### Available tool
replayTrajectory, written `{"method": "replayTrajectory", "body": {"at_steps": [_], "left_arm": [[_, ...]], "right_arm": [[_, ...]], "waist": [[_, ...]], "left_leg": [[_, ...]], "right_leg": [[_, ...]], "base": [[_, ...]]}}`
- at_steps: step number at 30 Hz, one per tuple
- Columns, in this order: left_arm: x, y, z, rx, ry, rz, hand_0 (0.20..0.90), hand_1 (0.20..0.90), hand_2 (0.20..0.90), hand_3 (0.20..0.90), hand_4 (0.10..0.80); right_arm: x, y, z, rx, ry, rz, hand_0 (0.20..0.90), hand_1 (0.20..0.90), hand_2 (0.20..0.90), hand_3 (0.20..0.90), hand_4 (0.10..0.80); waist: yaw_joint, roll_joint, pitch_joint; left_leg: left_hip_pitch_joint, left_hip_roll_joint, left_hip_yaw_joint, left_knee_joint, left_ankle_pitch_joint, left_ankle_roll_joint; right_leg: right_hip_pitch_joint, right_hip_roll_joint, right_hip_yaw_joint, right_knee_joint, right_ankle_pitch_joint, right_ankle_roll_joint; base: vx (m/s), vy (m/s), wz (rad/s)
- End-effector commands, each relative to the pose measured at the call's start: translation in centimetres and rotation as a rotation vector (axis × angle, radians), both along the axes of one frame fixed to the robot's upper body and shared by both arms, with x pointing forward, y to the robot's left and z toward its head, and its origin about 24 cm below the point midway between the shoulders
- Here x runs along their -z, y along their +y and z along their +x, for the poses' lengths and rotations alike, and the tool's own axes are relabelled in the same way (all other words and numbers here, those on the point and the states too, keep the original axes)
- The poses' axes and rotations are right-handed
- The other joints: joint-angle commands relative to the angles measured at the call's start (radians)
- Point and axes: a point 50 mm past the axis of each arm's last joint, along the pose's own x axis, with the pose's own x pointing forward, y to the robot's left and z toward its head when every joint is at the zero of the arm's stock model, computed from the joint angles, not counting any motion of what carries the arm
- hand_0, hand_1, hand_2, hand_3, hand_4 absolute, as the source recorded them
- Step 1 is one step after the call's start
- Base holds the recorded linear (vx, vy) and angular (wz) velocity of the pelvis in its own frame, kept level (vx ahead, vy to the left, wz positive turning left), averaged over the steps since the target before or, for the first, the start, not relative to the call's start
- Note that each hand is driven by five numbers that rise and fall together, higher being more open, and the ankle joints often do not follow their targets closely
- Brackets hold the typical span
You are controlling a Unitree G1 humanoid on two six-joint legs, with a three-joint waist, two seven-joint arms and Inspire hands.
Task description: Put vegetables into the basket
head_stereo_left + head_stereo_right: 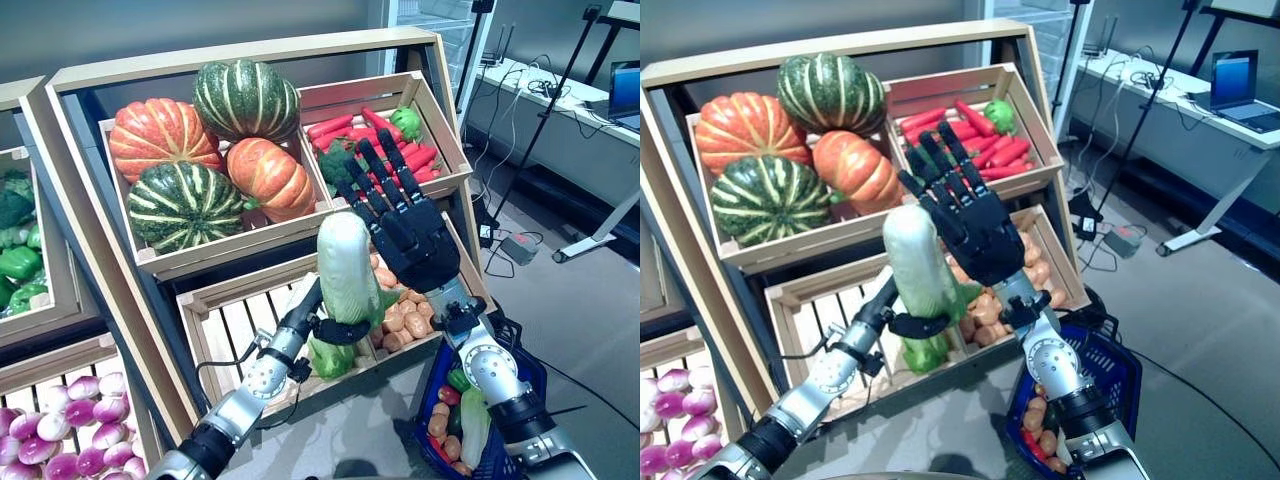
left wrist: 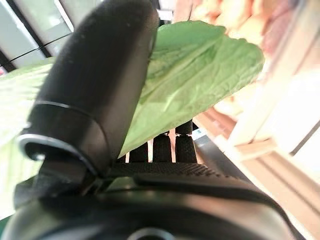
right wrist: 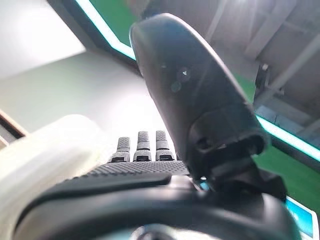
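My left hand [image 1: 335,330] is shut on a long pale-green napa cabbage [image 1: 347,265] and holds it upright in front of the stand's lower crate. Its green leaf [image 2: 200,75] lies past the thumb in the left wrist view. My right hand [image 1: 405,225] is open, fingers straight and pointing up, right beside the cabbage on its right; the cabbage's white end [image 3: 55,145] shows next to it in the right wrist view. The blue basket [image 1: 525,385] stands on the floor at lower right, under my right arm, with a pale-green cabbage [image 1: 474,425], small brown potatoes and red and green vegetables in it.
A wooden stand [image 1: 240,55] of sloping crates rises just behind the hands; a lower crate [image 1: 235,320] sits behind the cabbage. A desk with a laptop [image 1: 625,95] and cables stands at the far right across grey floor.
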Motion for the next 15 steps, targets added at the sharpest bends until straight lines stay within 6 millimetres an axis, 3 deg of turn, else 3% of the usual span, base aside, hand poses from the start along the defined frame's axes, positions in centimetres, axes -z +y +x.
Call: {"method": "replayTrajectory", "body": {"at_steps": [1, 3, 5, 7, 15], "left_arm": [[-2.7, -2.2, 2.1, 0.153, -0.173, 0.111, 0.300, 0.300, 0.300, 0.300, 0.400], [-3.2, -1.9, 2.2, 0.144, -0.204, 0.115, 0.300, 0.300, 0.300, 0.300, 0.400], [-3.8, -1.4, 2.4, 0.124, -0.226, 0.103, 0.300, 0.300, 0.300, 0.300, 0.400], [-3.8, -0.9, 2.4, 0.102, -0.236, 0.101, 0.300, 0.300, 0.300, 0.300, 0.400], [-3.5, 0.2, 2.1, 0.058, -0.255, 0.101, 0.300, 0.300, 0.300, 0.300, 0.400]], "right_arm": [[-10.7, 4.0, -2.1, -0.165, -0.535, 0.135, 0.900, 0.900, 0.900, 0.900, 0.800], [-10.4, 3.7, -1.6, -0.051, -0.535, 0.038, 0.900, 0.900, 0.900, 0.900, 0.800], [-9.6, 2.8, -0.7, 0.145, -0.567, -0.168, 0.900, 0.900, 0.900, 0.900, 0.800], [-8.9, 1.6, 0.0, 0.220, -0.570, -0.274, 0.900, 0.900, 0.900, 0.900, 0.800], [-7.6, 0.2, 0.7, 0.347, -0.608, -0.513, 0.900, 0.900, 0.900, 0.900, 0.800]], "waist": [[-0.013, -0.055, -0.017], [-0.015, -0.056, -0.017], [-0.019, -0.057, -0.016], [-0.025, -0.060, -0.014], [-0.033, -0.066, -0.007]], "left_leg": [[0.050, -0.042, -0.020, 0.018, -0.175, 0.023], [0.049, -0.041, -0.020, 0.018, -0.174, 0.023], [0.046, -0.040, -0.018, 0.019, -0.173, 0.022], [0.046, -0.039, -0.015, 0.018, -0.171, 0.022], [0.057, -0.034, -0.003, 0.008, -0.168, 0.017]], "right_leg": [[0.038, 0.005, -0.009, 0.029, -0.103, -0.034], [0.036, 0.005, -0.008, 0.031, -0.103, -0.034], [0.031, 0.005, -0.006, 0.032, -0.101, -0.034], [0.027, 0.005, -0.002, 0.034, -0.099, -0.033], [0.032, 0.004, -0.001, 0.032, -0.097, -0.030]], "base": [[0.011, 0.002, -0.04], [0.000, 0.000, 0.00], [0.000, 0.000, 0.00], [0.000, 0.000, 0.00], [0.000, 0.000, 0.00]]}}
